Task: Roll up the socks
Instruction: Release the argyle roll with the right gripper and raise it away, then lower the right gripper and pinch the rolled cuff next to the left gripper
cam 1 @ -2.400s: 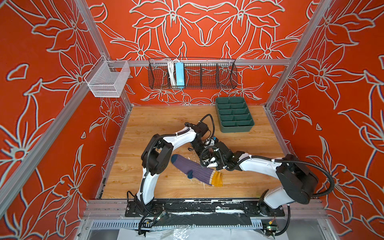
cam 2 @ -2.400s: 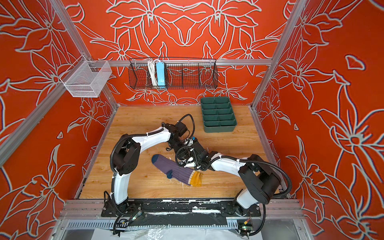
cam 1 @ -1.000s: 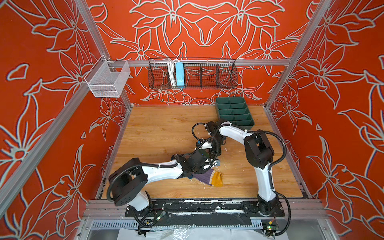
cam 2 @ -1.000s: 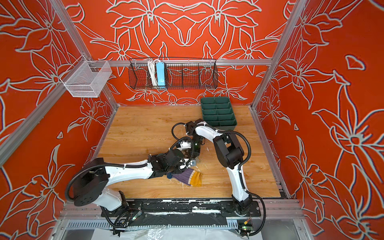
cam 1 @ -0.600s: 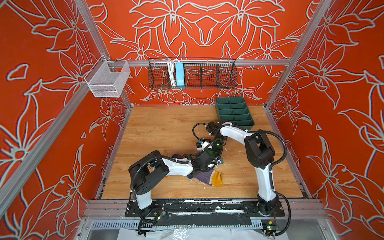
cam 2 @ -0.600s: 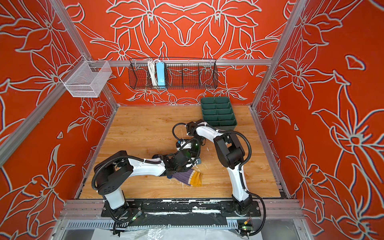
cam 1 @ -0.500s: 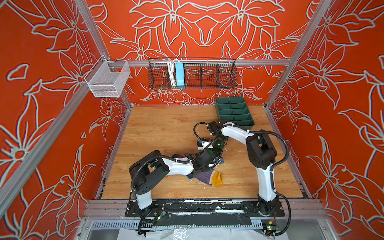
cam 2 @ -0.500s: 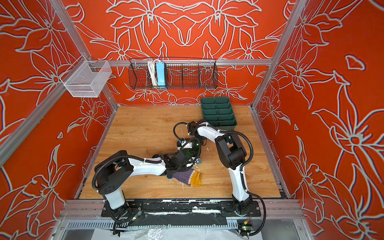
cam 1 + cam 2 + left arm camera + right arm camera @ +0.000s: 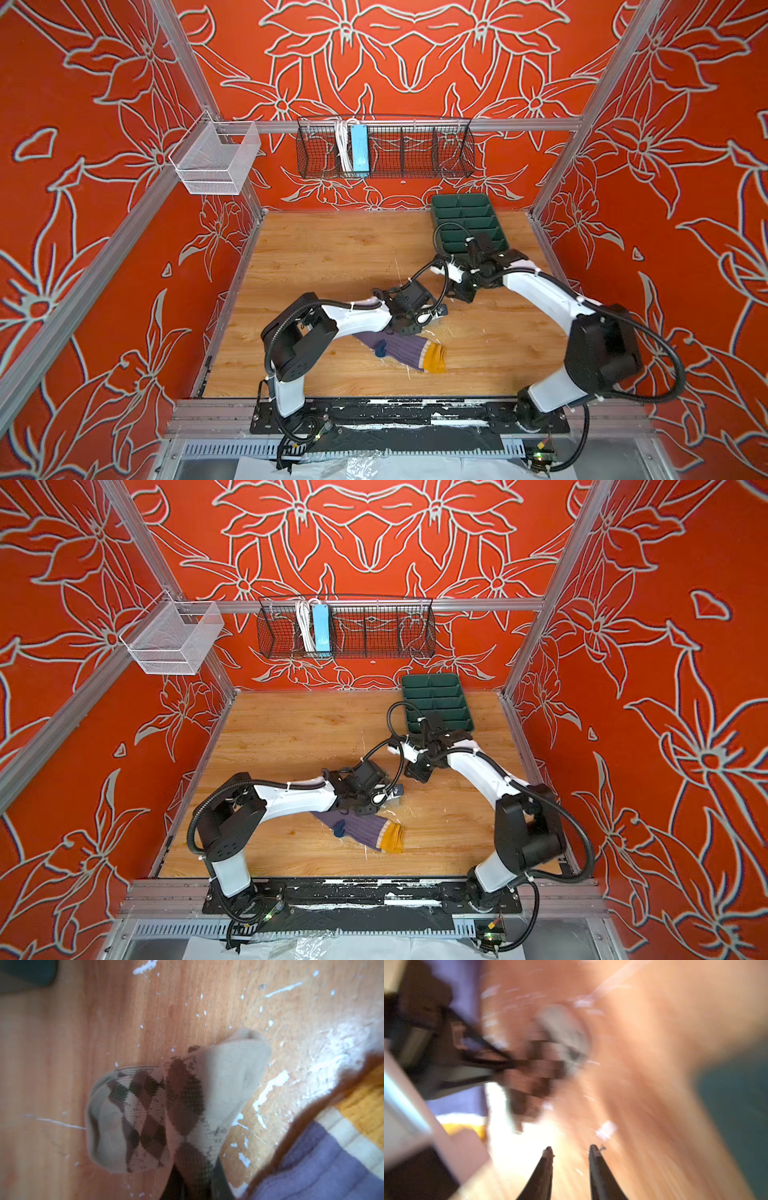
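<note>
**Both arms at mid-counter.** In the left wrist view we see the left fingers [image 9: 220,1182] clamped on the beige argyle sock [image 9: 155,1109]. The sock is folded over itself, with one open end showing. We cannot tell whether it rests on the wooden counter [image 9: 332,257] or hangs just above it. In both top views the left arm [image 9: 357,318] [image 9: 291,798] hides this sock almost wholly.

The purple sock [image 9: 399,347] [image 9: 359,825] lies flat on the counter just in front of the left wrist, partly under the arm. Its mustard cuff [image 9: 434,359] points to the right, and its navy heel patch [image 9: 379,352] is showing. In the left wrist view a strip of bare wood shows between the two socks.

The right wrist view is heavily blurred. In it we see the right fingers [image 9: 548,1155] apart with nothing between them, over bare wood near the held sock. The right arm [image 9: 536,286] extends from the right side, its wrist in front of the green divided tray [image 9: 465,208] at the back of the counter.
</note>
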`<state>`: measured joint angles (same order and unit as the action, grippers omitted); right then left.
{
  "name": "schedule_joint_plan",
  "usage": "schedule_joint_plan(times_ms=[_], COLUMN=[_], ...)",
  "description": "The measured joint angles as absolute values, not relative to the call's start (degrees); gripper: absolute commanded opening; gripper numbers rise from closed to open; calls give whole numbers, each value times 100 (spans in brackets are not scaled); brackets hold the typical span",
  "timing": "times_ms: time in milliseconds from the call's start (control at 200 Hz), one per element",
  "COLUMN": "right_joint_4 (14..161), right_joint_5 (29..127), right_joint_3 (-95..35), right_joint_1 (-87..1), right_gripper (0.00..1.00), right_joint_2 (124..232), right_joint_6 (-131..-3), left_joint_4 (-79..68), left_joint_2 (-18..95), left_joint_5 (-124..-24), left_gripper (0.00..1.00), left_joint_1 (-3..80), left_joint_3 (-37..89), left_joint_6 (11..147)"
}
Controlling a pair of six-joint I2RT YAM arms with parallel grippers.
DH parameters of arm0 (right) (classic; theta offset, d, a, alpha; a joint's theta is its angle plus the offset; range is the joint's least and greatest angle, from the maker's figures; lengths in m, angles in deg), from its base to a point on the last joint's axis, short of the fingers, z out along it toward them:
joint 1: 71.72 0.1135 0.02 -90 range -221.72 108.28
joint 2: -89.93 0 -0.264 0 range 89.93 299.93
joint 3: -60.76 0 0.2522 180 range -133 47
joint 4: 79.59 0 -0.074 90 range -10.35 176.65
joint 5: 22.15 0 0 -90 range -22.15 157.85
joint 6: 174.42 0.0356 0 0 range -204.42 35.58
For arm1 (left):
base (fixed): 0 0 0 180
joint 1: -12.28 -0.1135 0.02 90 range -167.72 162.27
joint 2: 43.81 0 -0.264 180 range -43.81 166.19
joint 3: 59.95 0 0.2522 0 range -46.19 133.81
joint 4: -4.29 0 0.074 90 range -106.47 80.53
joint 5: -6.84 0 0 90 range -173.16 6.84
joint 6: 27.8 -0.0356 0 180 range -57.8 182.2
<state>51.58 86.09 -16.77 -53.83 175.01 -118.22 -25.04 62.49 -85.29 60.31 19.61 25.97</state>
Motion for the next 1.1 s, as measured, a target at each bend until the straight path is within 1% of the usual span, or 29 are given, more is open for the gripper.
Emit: schedule_joint_plan(times_ms=[150,225,305,400,505,600,661,726,811,976,1101], right_joint_4=[6428,6872,7103,7169,7009,6933,7012,7237,7628,8461,8819], right_joint_5=[7534,7368,7597,8113,8421,8347,8229,8093,7914,7577,7365], right_joint_3=[-837,-440,-57,314,618,841,968,1088,1187,1110,937], right_joint_1=[-5558,-5560,-5560,-5458,-4931,-4155,-3702,-3416,-3261,-3202,-3202], right_gripper=[38,39,38,38,41,43,44,46,48,48,48], right_joint_2=[16358,15778,15053,14307,13955,14106,14445,14948,15577,16723,17389], right_joint_6=[-10963,-10814,-10985,-11553,-12412,-13061,-13367,-13584,-13822,-14165,-14333], left_joint_4=[-3632,-4252,-4956,-5638,-6176,-6464,-6554,-6650,-6770,-6915,-6943], left_joint_2=[6732,7047,7458,7893,8238,8422,8476,8500,8518,8570,8579], left_joint_5=[-7535,-7067,-6586,-6110,-5642,-5338,-5207,-5091,-5001,-4851,-4805], left_gripper=[0,0,0,0,0,0,0,0,0,0,0], left_joint_1=[5600,5414,5231,5030,4846,4734,4691,4678,4682,4682,4682], left_joint_3=[2919,3458,4110,4750,5224,5439,5491,5500,5498,5506,5509], left_joint_6=[2619,2623,2647,2719,2807,2894,2920,2942,2971,3014,3032])
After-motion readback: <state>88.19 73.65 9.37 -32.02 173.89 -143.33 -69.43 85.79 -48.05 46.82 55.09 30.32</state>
